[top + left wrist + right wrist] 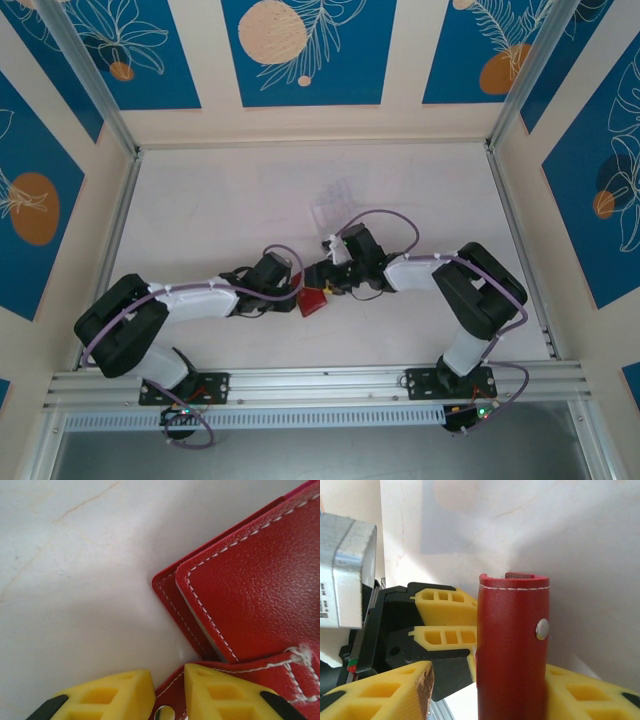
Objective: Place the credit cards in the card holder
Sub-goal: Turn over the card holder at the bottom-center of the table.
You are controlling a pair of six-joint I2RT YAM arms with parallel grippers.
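Worktop point(200, 220): walls well off, open room round the centre. Clear tray point(335, 200) sits just beyond the R wrist. Card holder point(312, 302) lies mid-worktop btwn both arms, about equally near each. Left claw point(169, 682) straddles its snap tab. Right claw point(490, 675) straddles the upright flap, jaws apart, gap on one side, not clamped. Flap's long axis is vertical, so a square close looks key.
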